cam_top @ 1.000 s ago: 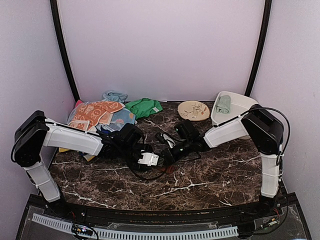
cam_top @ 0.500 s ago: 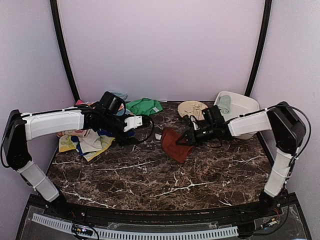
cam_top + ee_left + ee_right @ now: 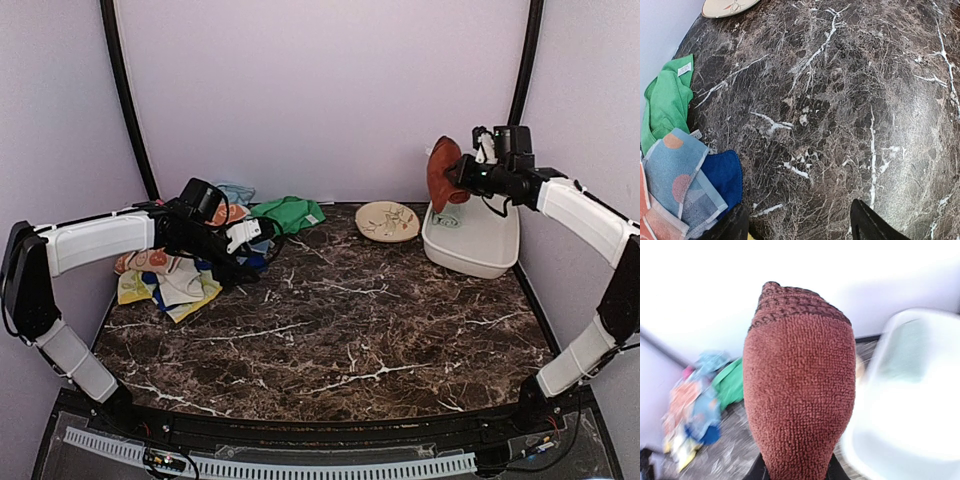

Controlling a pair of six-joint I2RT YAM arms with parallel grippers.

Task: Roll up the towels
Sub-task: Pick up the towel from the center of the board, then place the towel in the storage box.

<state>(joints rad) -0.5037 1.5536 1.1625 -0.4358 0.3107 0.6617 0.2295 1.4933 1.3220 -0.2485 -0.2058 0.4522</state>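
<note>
Right gripper [image 3: 460, 177] is clamped on the maroon towel [image 3: 441, 172], held in the air above the far-left corner of the white tub [image 3: 478, 250]. The tub sits at 2 o'clock on the table [image 3: 350, 320]. A bit of pale green cloth [image 3: 446, 219] shows inside it.

Right wrist view: the maroon towel [image 3: 800, 400] fills the middle of the frame as a rolled bundle standing up out of the right gripper [image 3: 796, 471], one dark finger on each side at the bottom edge. The tub [image 3: 905, 390] is blurred at 3 o'clock in that view.

Left gripper [image 3: 258, 238] has its jaws apart with nothing between them. It hangs low at the right edge of the towel pile [image 3: 170, 280], which is at 9–10 o'clock on the table.

Left wrist view: the left gripper [image 3: 797, 207] shows only bare marble between its fingers. At 8 o'clock in that view is the blue patterned towel [image 3: 675, 180], lying partly on the dark blue towel [image 3: 722, 172]. The green towel [image 3: 665, 100] is just beyond them.

The green towel [image 3: 288, 214] lies crumpled at 11 o'clock on the table. The plate [image 3: 388, 221] is at 1 o'clock, just left of the tub.
</note>
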